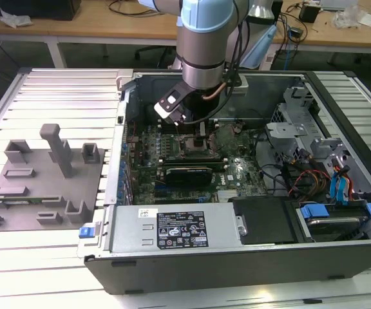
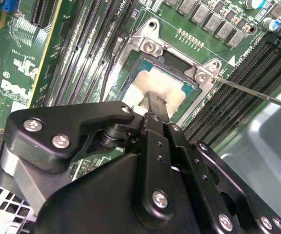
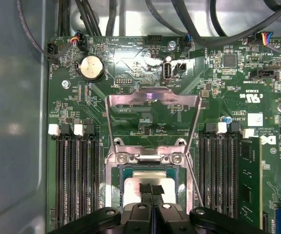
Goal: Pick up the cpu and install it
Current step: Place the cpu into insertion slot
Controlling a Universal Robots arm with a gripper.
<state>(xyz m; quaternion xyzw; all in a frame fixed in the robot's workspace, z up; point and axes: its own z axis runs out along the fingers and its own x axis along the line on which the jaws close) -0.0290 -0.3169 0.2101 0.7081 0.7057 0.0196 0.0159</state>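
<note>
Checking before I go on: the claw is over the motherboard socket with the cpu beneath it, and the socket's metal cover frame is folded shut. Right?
No. The metal cover frame stands swung open, as the first wrist view shows. The claw is over the socket with the cpu beneath it.

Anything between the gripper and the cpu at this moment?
Nothing: in the first wrist view the gripper sits directly at the pale top of the cpu, which lies in the open socket.
</note>
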